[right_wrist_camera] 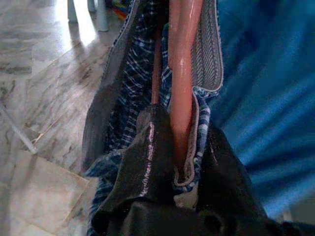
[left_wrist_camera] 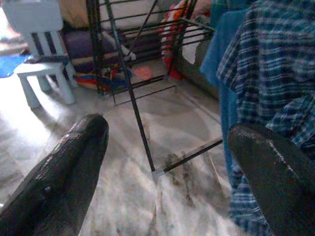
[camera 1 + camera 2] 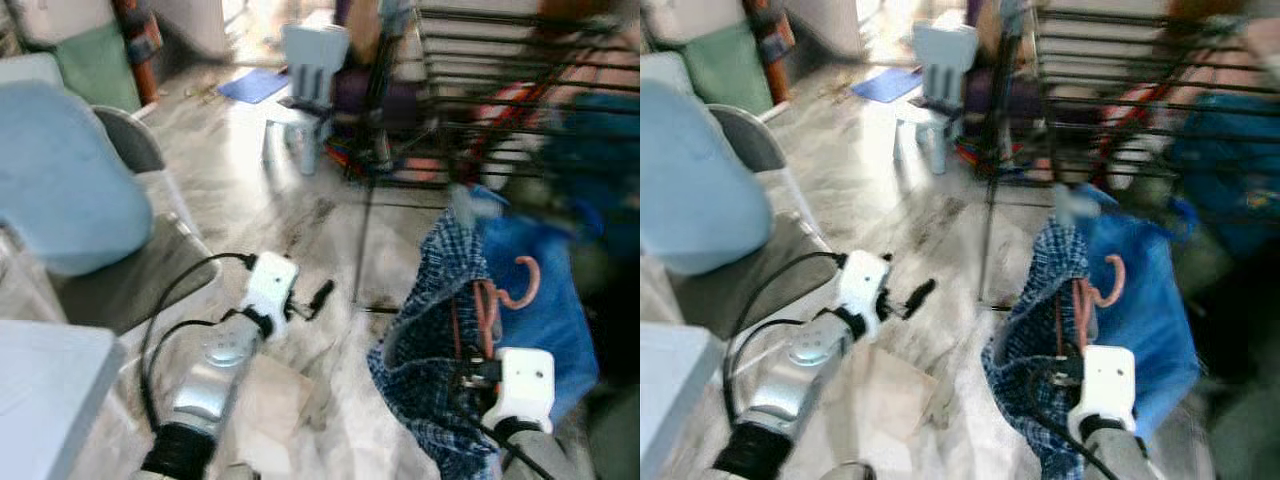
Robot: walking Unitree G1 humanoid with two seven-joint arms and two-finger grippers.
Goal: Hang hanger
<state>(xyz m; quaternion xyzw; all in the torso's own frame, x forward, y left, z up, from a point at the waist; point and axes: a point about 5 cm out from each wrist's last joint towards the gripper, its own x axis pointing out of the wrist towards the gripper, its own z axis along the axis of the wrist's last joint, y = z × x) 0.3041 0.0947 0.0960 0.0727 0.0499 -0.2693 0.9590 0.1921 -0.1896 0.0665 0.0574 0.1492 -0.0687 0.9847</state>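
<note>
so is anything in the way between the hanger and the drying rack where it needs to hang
Nothing solid visibly blocks it. The right gripper grips the orange hanger with the plaid shirt on it, below and in front of the black drying rack. A blue cloth hangs just behind the hanger.

The rack [image 3: 500,90] was blurred and edge-cut; beside it, the shirt [image 3: 430,340] hid most of the hanger [image 3: 512,285].

The hanger [image 1: 183,73] is salmon pink, under a blue-and-white checked shirt [image 3: 430,330]. Beside it hangs plain bright blue cloth [image 3: 545,300]. The drying rack [image 2: 133,83] is black; the floor [image 3: 300,210] grey-white marble.
</note>
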